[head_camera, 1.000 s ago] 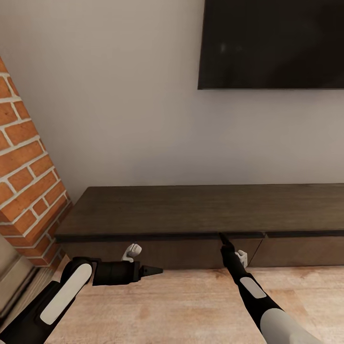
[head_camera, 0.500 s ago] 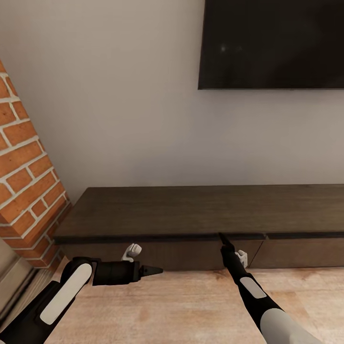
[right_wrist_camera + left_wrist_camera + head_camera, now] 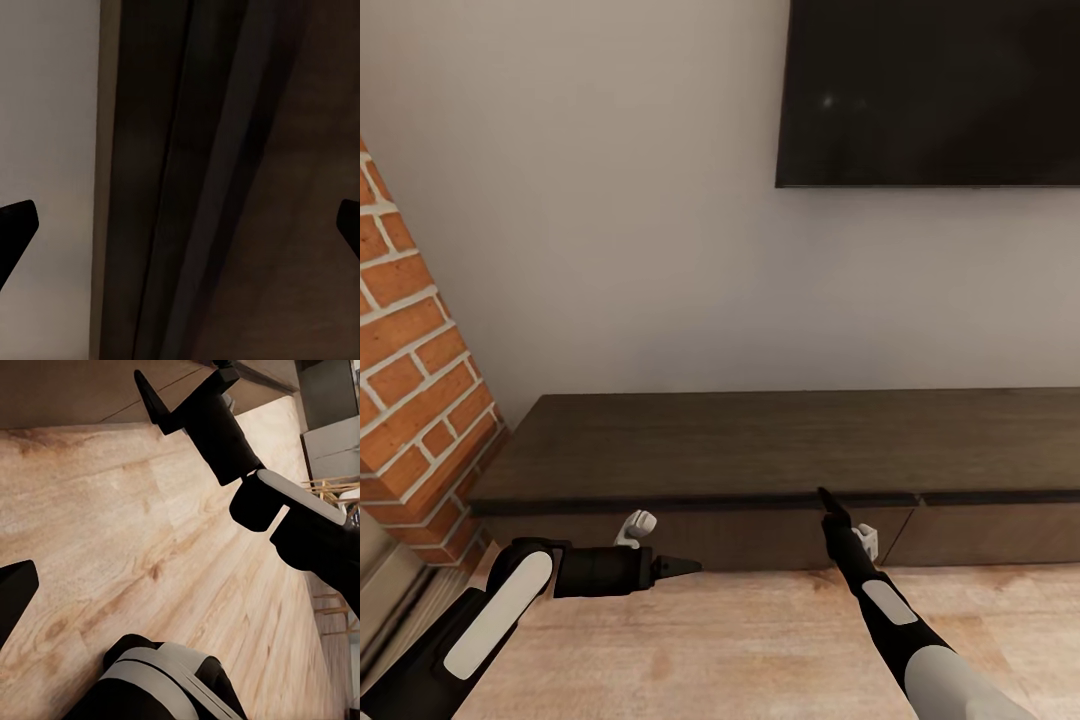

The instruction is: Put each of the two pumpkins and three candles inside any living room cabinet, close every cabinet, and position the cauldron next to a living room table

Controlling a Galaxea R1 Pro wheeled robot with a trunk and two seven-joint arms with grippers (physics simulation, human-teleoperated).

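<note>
Nearest the camera is pale wooden floor (image 3: 760, 640), and over it both arms reach forward. The left claw (image 3: 685, 566) hangs low over the boards, pointing sideways toward the other arm, parked clear of the furniture; its left wrist view shows one dark fingertip at the frame's edge, and I cannot tell whether it is apart or together. The right claw (image 3: 828, 503) points up and forward with its tip at the dark seam under the cabinet's top slab. In its own view the two fingertips (image 3: 16, 225) sit at opposite edges with nothing between them, so it is spread wide, probably lined up to catch the lip of a drawer front (image 3: 760, 530) that has no handle.

Beyond them the cabinet (image 3: 780, 440) runs along the wall, a long low dark-brown unit, every visible drawer front flush and shut, its top bare. A brick pillar (image 3: 410, 380) stands at its left end. Above hangs a black television (image 3: 930, 90) on the grey wall (image 3: 610, 200).
</note>
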